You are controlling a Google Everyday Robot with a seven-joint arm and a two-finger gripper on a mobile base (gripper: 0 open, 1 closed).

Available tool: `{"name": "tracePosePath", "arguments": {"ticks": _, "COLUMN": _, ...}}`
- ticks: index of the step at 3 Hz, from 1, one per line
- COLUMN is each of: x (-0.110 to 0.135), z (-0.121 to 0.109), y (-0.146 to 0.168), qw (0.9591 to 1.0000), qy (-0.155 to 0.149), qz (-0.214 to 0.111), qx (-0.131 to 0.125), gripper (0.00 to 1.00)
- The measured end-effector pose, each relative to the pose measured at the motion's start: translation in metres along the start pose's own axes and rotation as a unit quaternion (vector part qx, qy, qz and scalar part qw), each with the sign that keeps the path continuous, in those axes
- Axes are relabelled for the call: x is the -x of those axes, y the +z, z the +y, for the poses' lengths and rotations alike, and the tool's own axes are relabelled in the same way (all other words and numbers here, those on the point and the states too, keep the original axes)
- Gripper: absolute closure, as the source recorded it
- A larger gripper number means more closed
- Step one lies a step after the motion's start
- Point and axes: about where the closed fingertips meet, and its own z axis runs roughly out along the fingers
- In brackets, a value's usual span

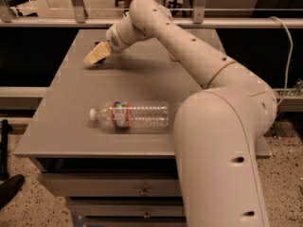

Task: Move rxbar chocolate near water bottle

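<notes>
The gripper [96, 56] is low over the counter [66, 122], near the far left corner, tilted down and toward the left edge; whether it is wide, narrow or holding anything I cannot tell. A dark patch lies on the counter right under its tip, and I cannot tell whether that is the rxbar chocolate or only shadow; the bar shows nowhere else. The arm [189, 56] runs back from the gripper across the far half of the counter to its bulky base at the front right corner. A small yellowish thing [173, 58] peeks out behind the arm near the far edge. The water bottle [135, 115] lies on its side near the front edge, lengthwise along it, white cap toward the left edge, well apart from the gripper. Drawers [142, 191] sit beneath the front edge.
</notes>
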Motion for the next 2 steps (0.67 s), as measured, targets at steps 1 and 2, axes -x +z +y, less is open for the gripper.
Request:
{"name": "tracePosePath", "arguments": {"ticks": 1, "x": -0.0036, "z": 0.0006, "y": 0.01, "qw": 0.9999, "qy": 0.011, "qz": 0.002, "qx": 0.005, "gripper": 0.33}}
{"name": "tracePosePath", "arguments": {"ticks": 2, "x": -0.0067, "z": 0.0008, "y": 0.0139, "qw": 0.9998, "qy": 0.017, "qz": 0.002, "qx": 0.008, "gripper": 0.56}}
